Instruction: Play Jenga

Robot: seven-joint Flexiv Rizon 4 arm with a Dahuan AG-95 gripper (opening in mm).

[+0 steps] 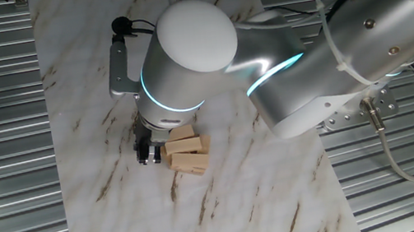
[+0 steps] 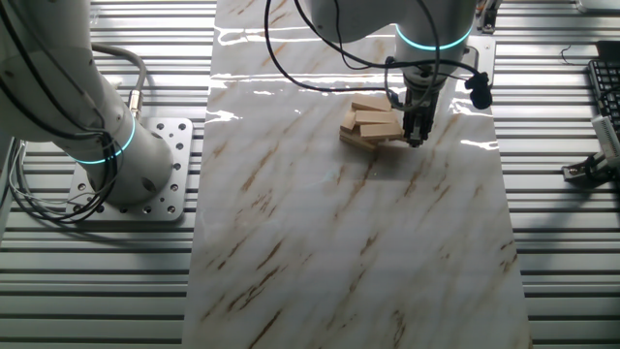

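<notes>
The Jenga [image 1: 189, 154] is a small stack of pale wooden blocks in crosswise layers on the marble-patterned board [image 1: 231, 212]. In the other fixed view the Jenga [image 2: 369, 125] stands near the board's far end. My gripper [image 1: 145, 153] points down right beside the stack's end, its dark fingers low against the blocks. Seen from the other side, the gripper [image 2: 415, 134] stands at the stack's right end, touching or nearly touching it. The arm's white cap hides none of the stack from above. The gap between the fingers does not show.
The marble board [image 2: 358, 242] lies on a ribbed metal table [image 2: 562, 252]. The arm's base [image 2: 126, 160] is bolted at the left. A black camera [image 2: 477, 90] hangs off the wrist. A keyboard [image 2: 604, 97] sits at the right edge.
</notes>
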